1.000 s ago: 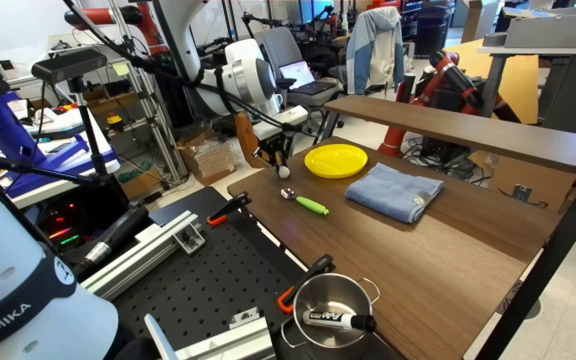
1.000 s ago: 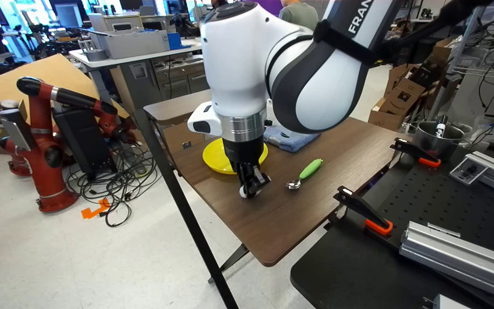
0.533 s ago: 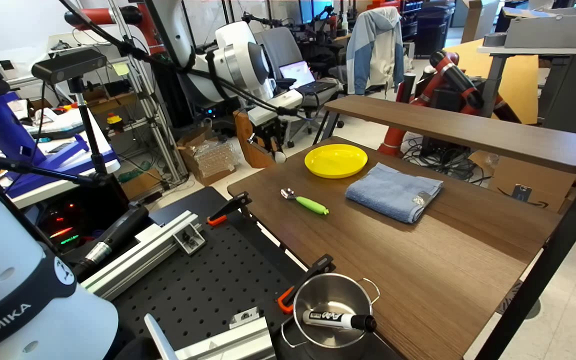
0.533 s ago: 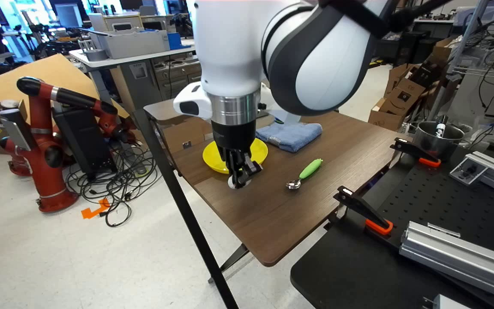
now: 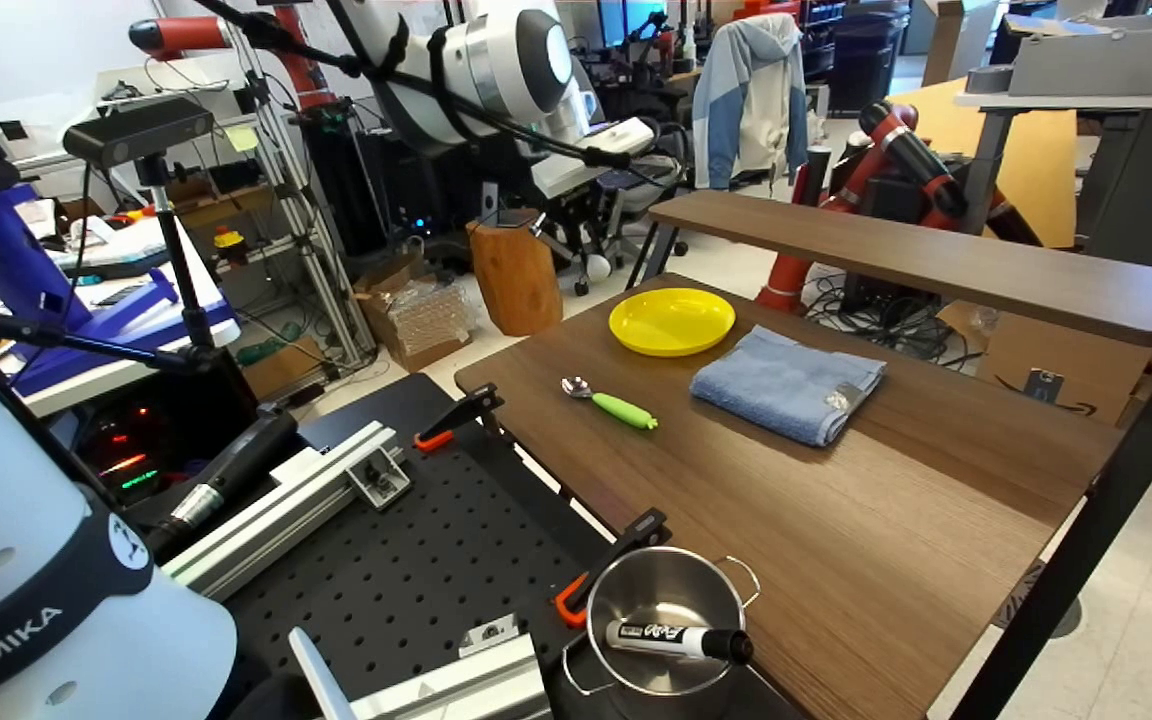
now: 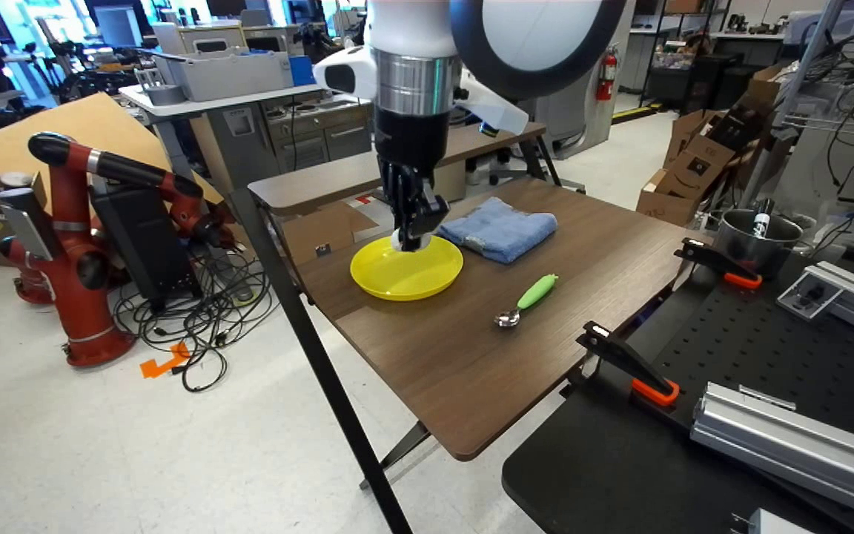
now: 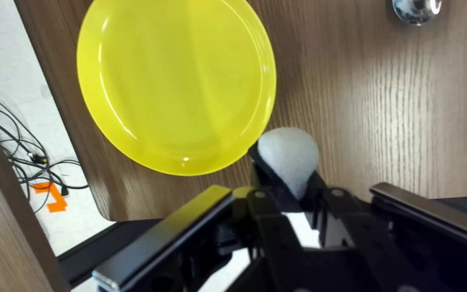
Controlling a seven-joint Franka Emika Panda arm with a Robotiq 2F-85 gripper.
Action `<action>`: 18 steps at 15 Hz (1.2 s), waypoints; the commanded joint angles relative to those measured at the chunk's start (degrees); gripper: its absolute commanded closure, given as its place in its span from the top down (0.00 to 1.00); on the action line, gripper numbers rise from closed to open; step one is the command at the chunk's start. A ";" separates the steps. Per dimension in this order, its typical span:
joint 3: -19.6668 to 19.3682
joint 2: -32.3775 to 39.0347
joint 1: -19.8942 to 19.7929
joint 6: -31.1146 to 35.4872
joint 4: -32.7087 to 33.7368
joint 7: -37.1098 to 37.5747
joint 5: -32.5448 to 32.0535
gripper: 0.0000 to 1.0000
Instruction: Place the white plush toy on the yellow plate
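My gripper [image 7: 289, 176] is shut on the small white plush toy [image 7: 288, 156], which bulges out between the fingertips. The toy hangs in the air above the table in both exterior views [image 5: 598, 267] [image 6: 397, 240]. The round yellow plate [image 7: 176, 81] lies flat on the wooden table, with nothing on it. In the wrist view the toy appears just outside the plate's rim. In an exterior view the gripper [image 6: 416, 236] overlaps the plate's far edge [image 6: 406, 285], with the toy raised above it. The fingers hide part of the toy.
A folded blue cloth [image 5: 786, 385] lies beside the plate. A spoon with a green handle [image 5: 624, 410] lies nearer the robot base. A raised wooden shelf [image 5: 916, 260] runs along the table's back. A metal pot [image 5: 666, 620] holding a marker stands at the front. Black clamps [image 6: 623, 363] grip the table edge.
My gripper has risen from low over the table and moved toward the plate, carrying the white toy between its fingers. The plate, cloth and spoon have not moved.
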 commanded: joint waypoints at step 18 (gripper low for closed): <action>-2.93 22.44 -2.66 -8.16 24.34 -7.07 10.65 0.47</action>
